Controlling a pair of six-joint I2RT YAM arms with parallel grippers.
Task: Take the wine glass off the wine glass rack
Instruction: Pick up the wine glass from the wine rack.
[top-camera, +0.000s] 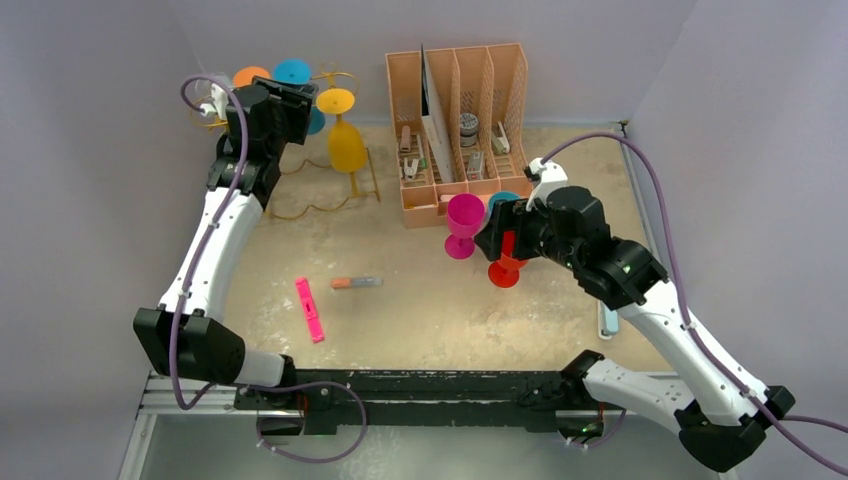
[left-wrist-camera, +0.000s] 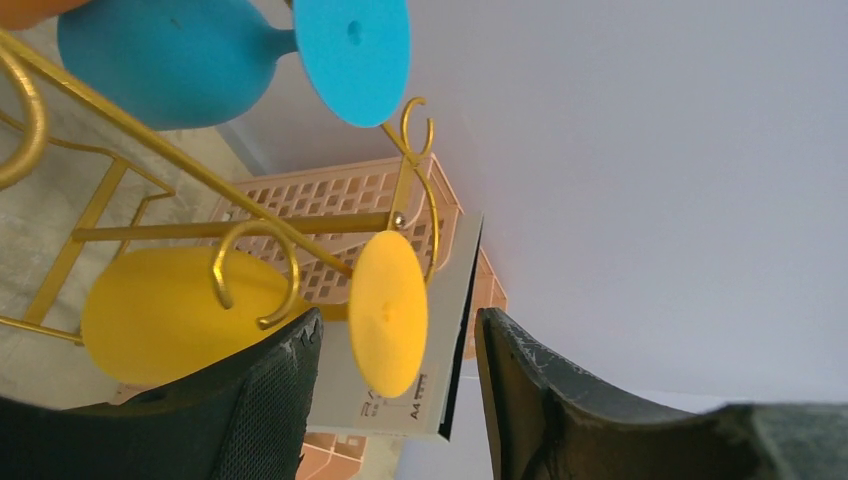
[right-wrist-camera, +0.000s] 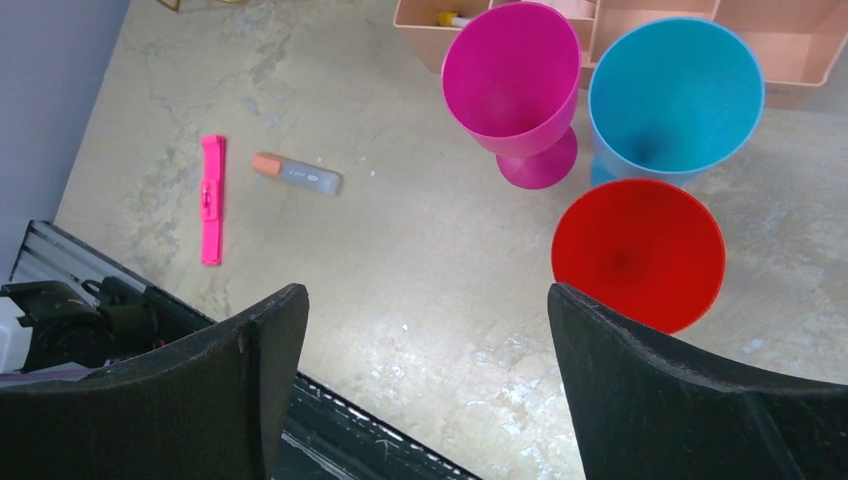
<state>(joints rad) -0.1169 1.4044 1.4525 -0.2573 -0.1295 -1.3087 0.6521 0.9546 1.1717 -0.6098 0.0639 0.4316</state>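
The left arm (top-camera: 215, 240) and right arm (top-camera: 665, 320) have glossy white shells, matte black joint housings, and a purple cable (top-camera: 660, 205) each. The left gripper (left-wrist-camera: 397, 320) and right gripper (right-wrist-camera: 425, 295) have broad black fingers (left-wrist-camera: 260, 420), mesh-textured and scuffed.

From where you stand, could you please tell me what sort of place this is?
Probably a robot test cell, not a home: plain grey walls box in a table, two arms are bolted at its near edge, and plastic glasses hang on a rack.
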